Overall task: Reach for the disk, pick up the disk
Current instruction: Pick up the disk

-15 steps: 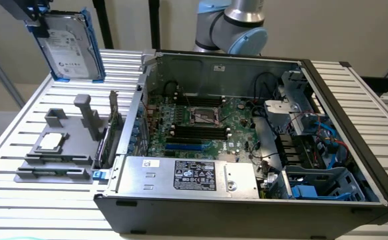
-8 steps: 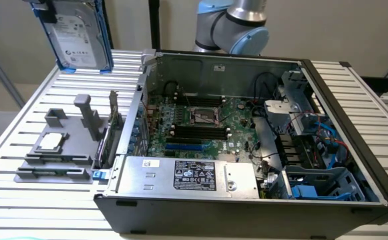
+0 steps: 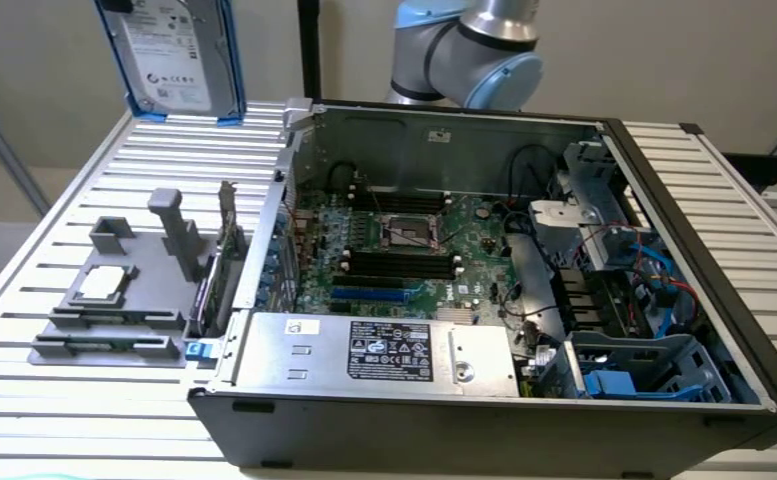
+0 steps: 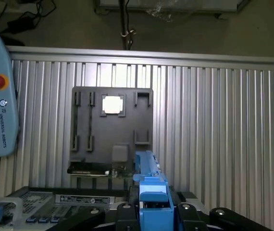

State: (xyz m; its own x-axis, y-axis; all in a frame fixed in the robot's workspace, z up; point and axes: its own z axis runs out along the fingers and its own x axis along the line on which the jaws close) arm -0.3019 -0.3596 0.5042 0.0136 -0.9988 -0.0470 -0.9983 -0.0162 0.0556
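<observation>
While the gripper (image 4: pixel 154 211) stands clamped on the disk (image 3: pixel 172 60), high at eleven o'clock, it appears rigid, weighty and shock-sensitive, best gripped by its blue-framed edges.

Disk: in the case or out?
Out. The disk hangs upright above the table, outside the computer case, held by the gripper.

Ribbed aluminium table (image 3: pixel 55 390); plain beige wall (image 3: pixel 708 60) behind; grey floor (image 4: pixel 214 33), black cables (image 4: pixel 17 21).

Exterior camera: high, angled down, close on computer case (image 3: pixel 495 250) on counter (image 3: pixel 41 400). Wrist camera: looking down. Shared: grey holder (image 3: pixel 61 330), 9 o'clock of case.
</observation>
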